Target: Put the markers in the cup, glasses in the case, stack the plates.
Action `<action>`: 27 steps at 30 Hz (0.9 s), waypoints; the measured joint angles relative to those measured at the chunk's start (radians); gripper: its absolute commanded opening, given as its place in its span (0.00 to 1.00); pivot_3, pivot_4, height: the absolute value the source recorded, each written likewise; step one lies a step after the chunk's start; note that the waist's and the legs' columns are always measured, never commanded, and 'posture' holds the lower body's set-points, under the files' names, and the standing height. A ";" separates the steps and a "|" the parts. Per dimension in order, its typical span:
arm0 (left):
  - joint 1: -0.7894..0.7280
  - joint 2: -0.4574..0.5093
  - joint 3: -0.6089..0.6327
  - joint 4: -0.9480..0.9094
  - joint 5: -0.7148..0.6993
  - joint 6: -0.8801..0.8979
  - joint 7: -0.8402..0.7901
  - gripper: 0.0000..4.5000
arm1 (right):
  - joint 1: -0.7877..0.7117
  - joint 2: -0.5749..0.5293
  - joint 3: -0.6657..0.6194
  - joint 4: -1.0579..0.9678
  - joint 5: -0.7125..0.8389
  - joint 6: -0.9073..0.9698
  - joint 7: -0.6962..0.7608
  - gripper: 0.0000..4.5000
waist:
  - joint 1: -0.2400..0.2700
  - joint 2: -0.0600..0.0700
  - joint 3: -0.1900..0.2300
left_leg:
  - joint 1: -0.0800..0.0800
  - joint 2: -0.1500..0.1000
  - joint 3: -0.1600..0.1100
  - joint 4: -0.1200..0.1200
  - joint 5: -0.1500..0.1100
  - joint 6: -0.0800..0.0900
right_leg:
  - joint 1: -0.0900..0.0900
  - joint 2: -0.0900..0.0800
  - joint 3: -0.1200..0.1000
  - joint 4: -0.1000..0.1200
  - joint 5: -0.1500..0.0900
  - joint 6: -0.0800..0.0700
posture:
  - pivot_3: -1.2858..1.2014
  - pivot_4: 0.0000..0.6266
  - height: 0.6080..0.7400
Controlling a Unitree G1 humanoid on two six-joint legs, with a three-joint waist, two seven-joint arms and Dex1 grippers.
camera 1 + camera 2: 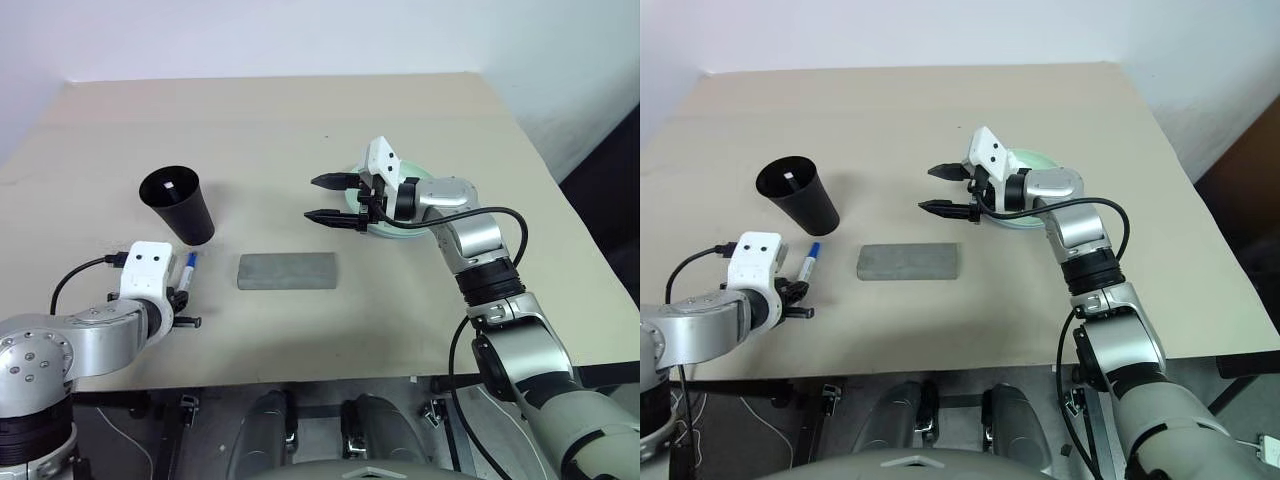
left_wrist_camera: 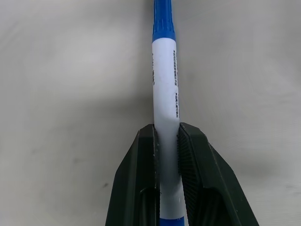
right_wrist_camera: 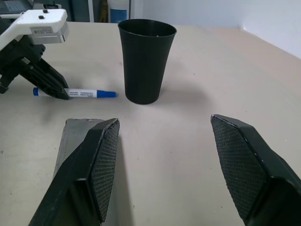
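- While the left tool (image 2: pixel 168 141) pinches the white barrel of the blue marker (image 2: pixel 165 89), the step in hand looks like the first one: markers into the cup (image 1: pixel 178 203).
- That marker lies at the near left of the tabletop (image 1: pixel 300 130), just in front of the cup, its blue tip pointing toward it (whether it is lifted off the surface I cannot tell).
- Inside the cup a small pale thing shows, too small to name.
- Next move, as I judge it: raise the marker, tip it toward upright over the cup's rim, then let go. The cup is tall and narrow at the foot, so a knock from the arm could topple it.
- Right tool (image 1: pixel 333 198) hangs with its fingers spread wide and nothing between them, pointing leftward over the middle of the tabletop, close in front of a mint green plate (image 1: pixel 1032 160) that its arm mostly hides.
- Case (image 1: pixel 287 271) lies shut and flat at the near centre, between the two arms, apart from both.
- Whether glasses sit inside it, or a second plate lies under the green one, cannot be told.
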 measured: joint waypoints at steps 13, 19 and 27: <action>-0.069 0.131 -0.142 -0.077 0.157 -0.253 -0.269 0.06 | -0.001 -0.005 -0.004 0.015 0.000 -0.001 0.003 0.73 | -0.002 -0.001 0.001 | 0.000 -0.001 0.001 -0.010 0.005 -0.003 | -0.003 0.000 0.000 -0.005 -0.001 -0.002 | 0.52 0.24 0.81; -0.077 0.118 -0.199 -0.128 0.435 -0.444 -0.432 0.06 | -0.001 -0.005 -0.007 0.014 0.004 0.001 0.003 0.73 | -0.001 -0.002 0.002 | 0.000 -0.001 0.002 -0.010 0.005 -0.003 | -0.003 0.001 0.000 -0.005 -0.001 -0.002 | 0.52 0.24 0.81; -0.027 0.014 -0.296 -0.122 0.865 -0.848 -0.660 0.06 | 0.000 -0.021 -0.013 -0.005 0.021 0.033 0.006 0.73 | -0.001 -0.002 0.002 | 0.000 -0.001 0.002 -0.011 0.004 0.000 | -0.003 0.000 0.000 -0.006 -0.001 -0.002 | 0.52 0.24 0.81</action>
